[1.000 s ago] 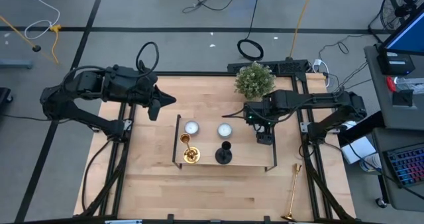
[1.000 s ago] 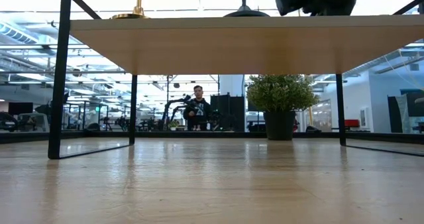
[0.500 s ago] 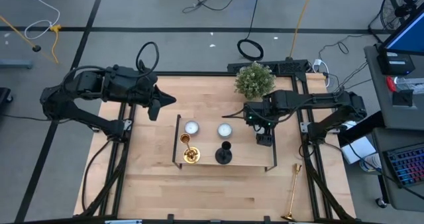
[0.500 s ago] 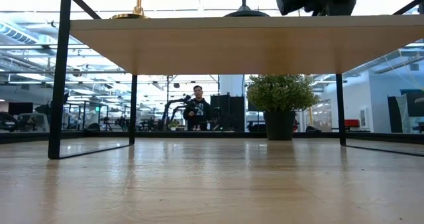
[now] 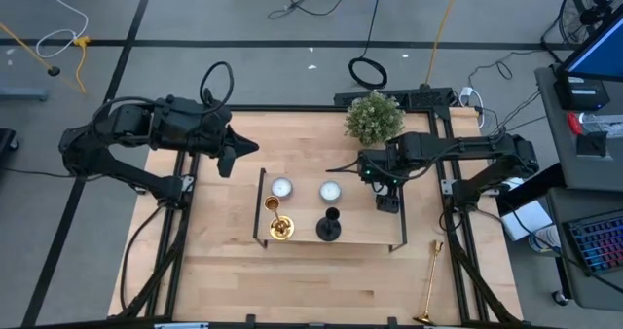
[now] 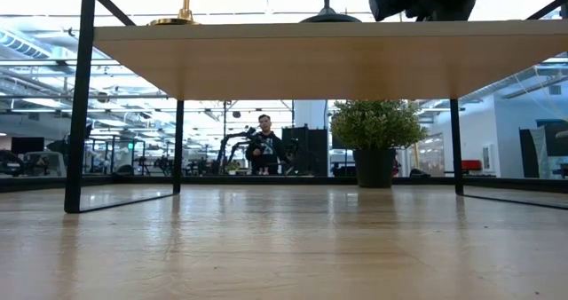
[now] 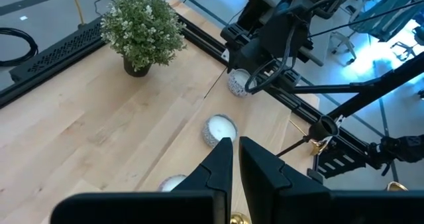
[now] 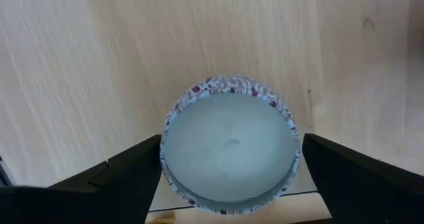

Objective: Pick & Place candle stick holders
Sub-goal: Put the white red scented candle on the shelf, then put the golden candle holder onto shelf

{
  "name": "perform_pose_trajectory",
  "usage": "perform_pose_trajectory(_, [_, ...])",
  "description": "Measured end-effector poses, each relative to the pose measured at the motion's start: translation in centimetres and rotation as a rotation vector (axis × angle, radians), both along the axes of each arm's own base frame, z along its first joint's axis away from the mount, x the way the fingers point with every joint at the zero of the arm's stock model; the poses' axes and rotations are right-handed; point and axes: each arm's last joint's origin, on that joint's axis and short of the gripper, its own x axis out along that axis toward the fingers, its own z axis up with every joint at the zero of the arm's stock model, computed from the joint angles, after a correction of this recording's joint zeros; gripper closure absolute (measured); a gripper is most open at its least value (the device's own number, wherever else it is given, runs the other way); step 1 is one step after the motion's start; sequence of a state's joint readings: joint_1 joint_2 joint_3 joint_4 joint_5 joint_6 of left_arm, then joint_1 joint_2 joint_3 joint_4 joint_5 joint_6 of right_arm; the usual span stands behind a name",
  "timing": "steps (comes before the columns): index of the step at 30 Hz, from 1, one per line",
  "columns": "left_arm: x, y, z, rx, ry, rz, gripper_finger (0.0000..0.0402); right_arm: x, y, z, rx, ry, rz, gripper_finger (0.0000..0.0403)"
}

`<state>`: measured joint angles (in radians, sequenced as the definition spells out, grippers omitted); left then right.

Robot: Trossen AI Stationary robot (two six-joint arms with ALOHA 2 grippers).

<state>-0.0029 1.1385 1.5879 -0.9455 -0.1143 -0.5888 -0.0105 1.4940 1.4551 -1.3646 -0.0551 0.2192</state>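
Almost nothing is changing across the last second: in the high view both arms are staying where they were, and only the right arm's jaws have finished easing out to their widest. The right gripper (image 8: 228, 168) is hanging over the right end of the wooden stand (image 5: 370, 234), its jaws spread on either side of a small white candle (image 8: 230, 148) with a patterned rim, not clamping it. By my reading, the arm has just set that candle down or is only about to take it, and either way it is not yet working on a holder.

The left gripper (image 5: 245, 147) is waiting above the far left part of the table (image 5: 214, 271), its jaws drawn nearly together around nothing.

One gold candlestick (image 5: 278, 222) and the black candlestick (image 5: 329, 226) are standing on the stand's front edge, in front of two more white candles (image 5: 281, 187). The second gold candlestick (image 5: 429, 285) is lying flat near the table's front right corner, well apart from the stand, so the task is looking unfinished.

The candle under the right gripper is hidden in the high view by the arm itself. The low view is showing only the stand's underside, the candlestick bases cut off at the top, a potted plant (image 6: 377, 140) and a person (image 6: 264, 147) far behind.
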Motion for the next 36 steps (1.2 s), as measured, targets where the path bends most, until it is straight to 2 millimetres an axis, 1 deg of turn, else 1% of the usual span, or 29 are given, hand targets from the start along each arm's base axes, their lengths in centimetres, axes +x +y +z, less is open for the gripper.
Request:
perform_pose_trajectory(15, [0.0,0.0,0.0,0.0,0.0,0.0,0.0371,-0.1,0.0,0.1,-0.001,-0.001,-0.023,0.0051])
perform_pose_trajectory(27, [0.0,0.1,0.0,0.009,0.0,0.016,0.0371,-1.5,0.0,1.5,0.009,-0.054,-0.057,0.0051])
perform_pose_trajectory(29, [0.0,0.1,0.0,0.009,0.0,0.017,0.0371,-1.7,0.1,1.8,0.033,-0.066,-0.061,0.0051])
perform_pose_trajectory(32, [0.0,0.1,0.0,0.01,-0.001,0.018,0.0371,-1.8,0.1,2.1,0.054,-0.091,-0.074,0.0051])
perform_pose_trajectory(36, [0.0,0.1,0.0,0.014,-0.003,0.024,0.0371,-1.6,0.2,3.1,0.061,-0.15,-0.077,0.0051])
